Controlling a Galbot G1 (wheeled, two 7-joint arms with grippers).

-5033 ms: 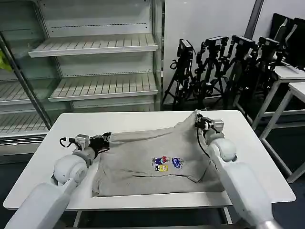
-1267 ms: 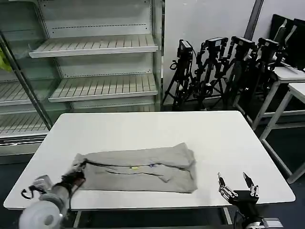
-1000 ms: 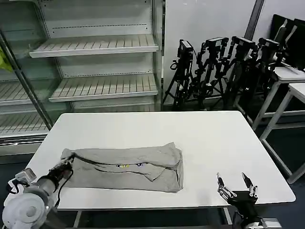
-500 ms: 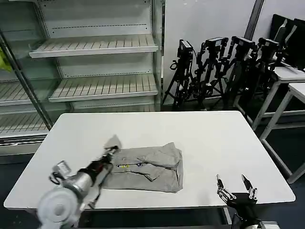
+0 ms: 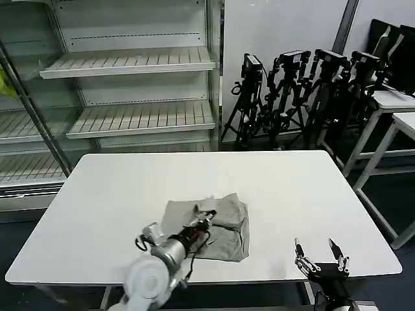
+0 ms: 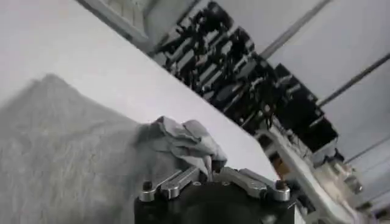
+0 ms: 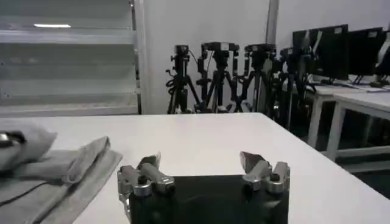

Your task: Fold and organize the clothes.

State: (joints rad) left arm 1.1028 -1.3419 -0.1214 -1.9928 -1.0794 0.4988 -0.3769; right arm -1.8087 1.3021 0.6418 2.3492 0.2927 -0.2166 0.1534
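Grey cotton T-shirt [image 5: 217, 223], already reduced to a compact folded bundle, lies on the white rectangular table [image 5: 130, 188] a little toward its near edge, roughly midway across. Your left gripper [image 5: 206, 215] sits over the bundle with its fingers pinched on a bunched flap of the fabric; from the left wrist camera you see the crumpled cloth [image 6: 183, 141] gathered right at the fingertips, lifted slightly off the layer beneath. Your right gripper [image 5: 322, 254] waits at the near right edge of the table, well apart from the shirt, with its fingers spread and holding nothing.

By my reading, you are carrying the left end of the shirt across to lay it over the right half. Watch these risks:

- If you release while the flap is lifted and crumpled, it will likely land as a wad, not a flat layer, and the fold will come out lumpy.
- If you pull further across without easing down, the pinch may drag the lower layers with it and slide the whole bundle, since nothing pins the far side.
- The right edge [image 7: 73, 167] of the bundle already looks loose and uneven, so a sideways tug could open it
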